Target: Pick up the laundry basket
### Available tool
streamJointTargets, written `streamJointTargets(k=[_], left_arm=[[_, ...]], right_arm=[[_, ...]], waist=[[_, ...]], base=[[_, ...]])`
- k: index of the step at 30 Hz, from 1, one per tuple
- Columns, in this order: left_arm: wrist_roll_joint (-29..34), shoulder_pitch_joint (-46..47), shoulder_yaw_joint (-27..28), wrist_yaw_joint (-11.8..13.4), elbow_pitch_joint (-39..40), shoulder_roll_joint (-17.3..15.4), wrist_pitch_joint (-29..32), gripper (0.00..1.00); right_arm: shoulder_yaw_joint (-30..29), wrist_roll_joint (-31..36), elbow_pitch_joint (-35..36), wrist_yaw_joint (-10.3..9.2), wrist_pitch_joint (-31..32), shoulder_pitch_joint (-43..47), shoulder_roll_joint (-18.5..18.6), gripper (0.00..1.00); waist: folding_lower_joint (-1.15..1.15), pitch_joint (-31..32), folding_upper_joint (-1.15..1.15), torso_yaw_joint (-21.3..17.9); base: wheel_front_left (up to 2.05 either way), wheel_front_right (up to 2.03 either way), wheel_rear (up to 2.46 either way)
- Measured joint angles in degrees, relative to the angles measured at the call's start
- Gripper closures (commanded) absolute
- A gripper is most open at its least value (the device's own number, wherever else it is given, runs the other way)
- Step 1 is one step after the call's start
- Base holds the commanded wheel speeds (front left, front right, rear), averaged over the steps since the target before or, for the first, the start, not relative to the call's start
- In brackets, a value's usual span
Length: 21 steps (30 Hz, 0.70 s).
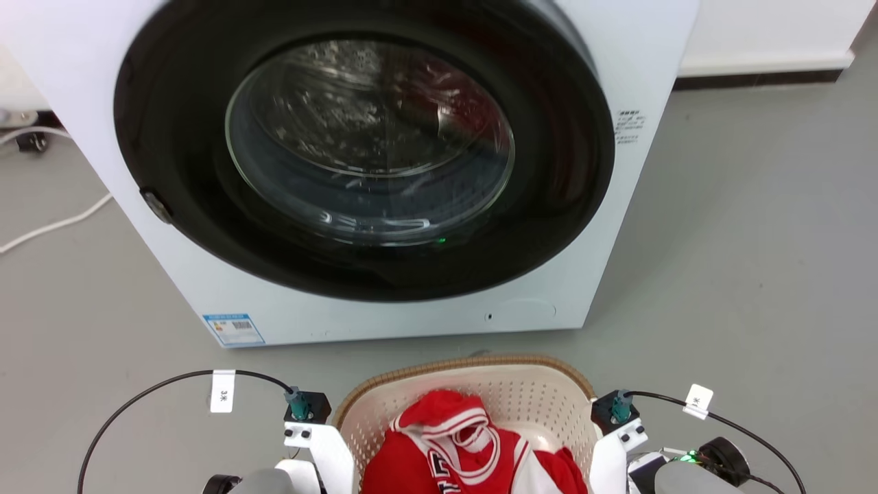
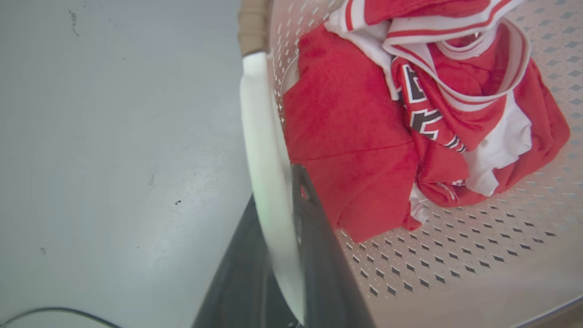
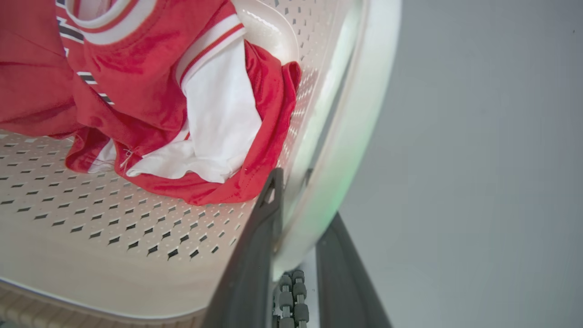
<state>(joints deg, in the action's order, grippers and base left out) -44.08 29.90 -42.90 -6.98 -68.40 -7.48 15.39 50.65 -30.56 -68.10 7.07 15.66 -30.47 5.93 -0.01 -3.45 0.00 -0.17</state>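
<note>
- The laundry basket (image 1: 528, 394), cream-white and perforated with a brown woven-look rim band (image 1: 466, 361), sits at the bottom centre of the head view. It is between the robot's two arms and just in front of the washing machine (image 1: 638, 226).
- The views do not show whether the basket rests on the floor (image 1: 754, 288) or hangs clear of it.
- A crumpled red and white sports jersey (image 1: 473, 446) lies inside the basket, with dark lettering showing on one fold in the left wrist view.
- The left gripper (image 2: 275, 191) is at the basket's left side. Its dark fingers (image 2: 319, 241) are clenched on the white left handle (image 2: 266, 136), one inside the basket next to the jersey and one outside over the floor.
- The right gripper (image 3: 304, 196) is at the opposite side. Its fingers (image 3: 255, 255) likewise grasp the white right handle (image 3: 350, 132), one on the inside by the perforated wall and one outside.
- The white front-loading washing machine has its round dark door (image 1: 370, 137) closed, and the drum shows through the glass.
- A blue-edged sticker (image 1: 233, 329) sits at the machine's lower left corner.
- A white cable (image 1: 55, 223) trails over the grey floor to the machine's left.
- Black tagged cables (image 1: 171, 379) loop out from both wrists.
</note>
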Motion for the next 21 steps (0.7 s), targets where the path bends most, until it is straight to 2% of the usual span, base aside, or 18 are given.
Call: streamJointTargets(k=[12, 21], left_arm=[[-5.08, 1.33, -5.60, -0.03, 2.92, -2.64, 9.37, 1.00], [-7.47, 2.12, -8.48, -0.05, 2.81, -3.15, 10.15, 1.00]], right_arm=[[9.96, -10.43, 4.02, 0.01, 8.16, -1.62, 2.30, 1.00], [15.03, -15.85, 4.27, 0.01, 8.82, -2.73, 2.65, 1.00]], waist=[[0.00, 4.09, 0.00, -0.49], [0.01, 5.05, 0.00, -0.89]], base=[[0.00, 0.00, 0.00], [0.00, 0.00, 0.00]])
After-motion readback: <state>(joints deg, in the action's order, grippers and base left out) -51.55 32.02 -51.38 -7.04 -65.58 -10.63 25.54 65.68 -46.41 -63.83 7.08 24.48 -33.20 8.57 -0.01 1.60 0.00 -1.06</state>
